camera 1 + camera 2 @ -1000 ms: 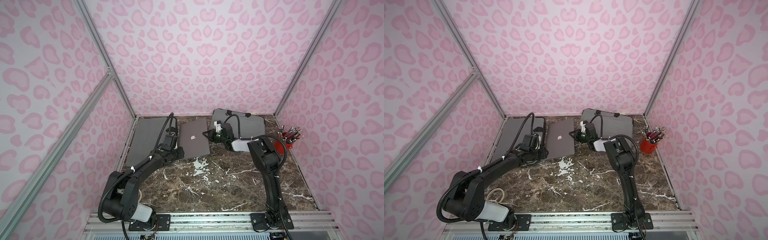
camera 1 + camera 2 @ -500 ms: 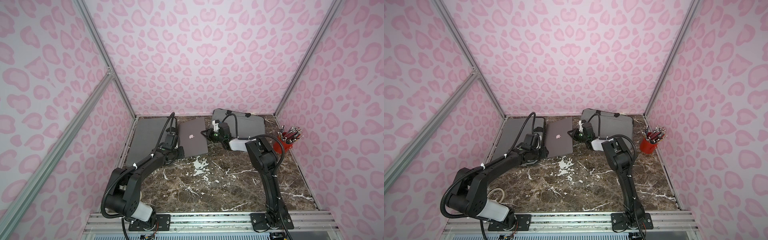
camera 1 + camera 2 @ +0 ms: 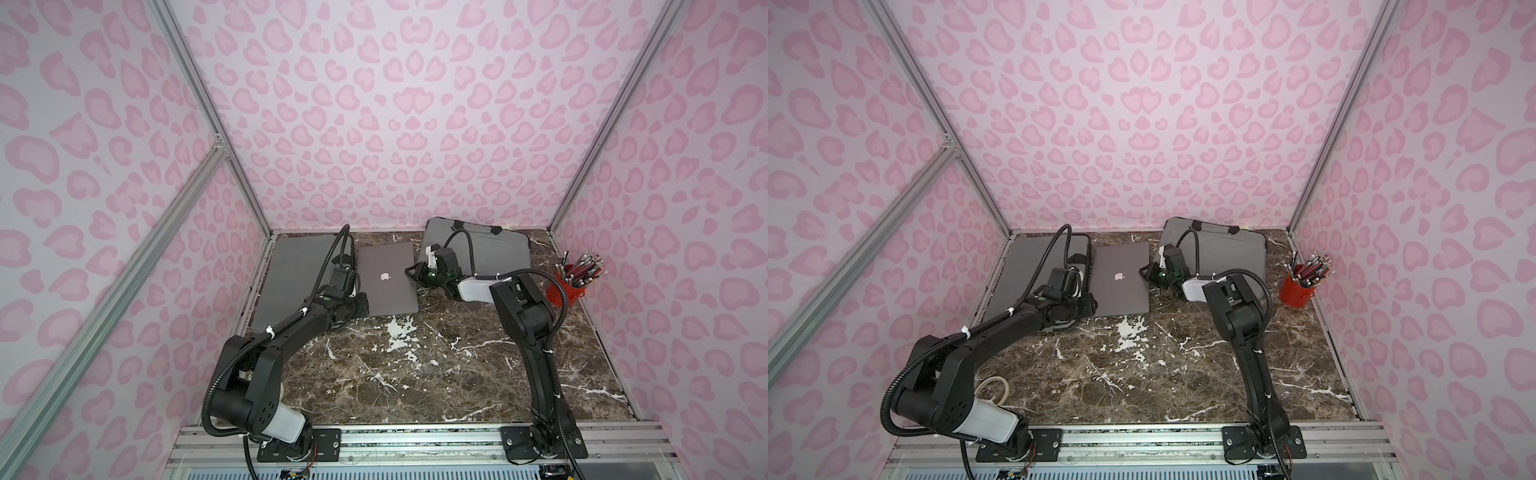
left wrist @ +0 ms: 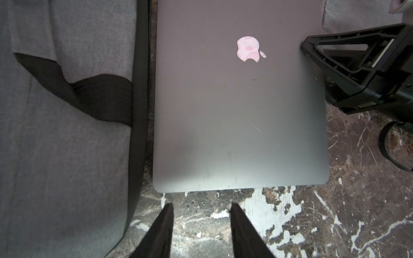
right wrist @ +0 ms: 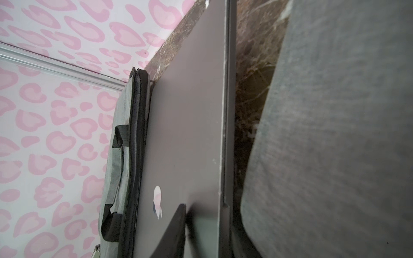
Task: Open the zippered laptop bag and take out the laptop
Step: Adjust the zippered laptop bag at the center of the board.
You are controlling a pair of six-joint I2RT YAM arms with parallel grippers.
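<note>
One closed laptop [image 3: 387, 279] is lying flat on the marble desk [image 3: 415, 374] near its back edge. It is out of any bag and sitting between two grey bags. The left bag [image 3: 291, 274] is filling the back-left corner, and the right bag [image 3: 494, 245] is lying toward the back-right corner. One red cup [image 3: 565, 293] of pencils is standing at the right edge. Two arms are reaching in from the front edge.

The left gripper [image 4: 201, 206] is hovering just short of the laptop's front edge. Its fingers are standing apart with only bare marble between them, a detail both top views are hiding under the wrist. The right gripper [image 3: 412, 271] is meeting the laptop's right edge. The right wrist view is showing one finger [image 5: 176, 227] over the lid, with the edge running between the jaws. Whether they are pinching it I cannot tell.

The wrist views are showing the left bag's black zip [image 4: 142, 89] and handle [image 4: 93, 96] up close. Only the top views are showing the cup.
</note>
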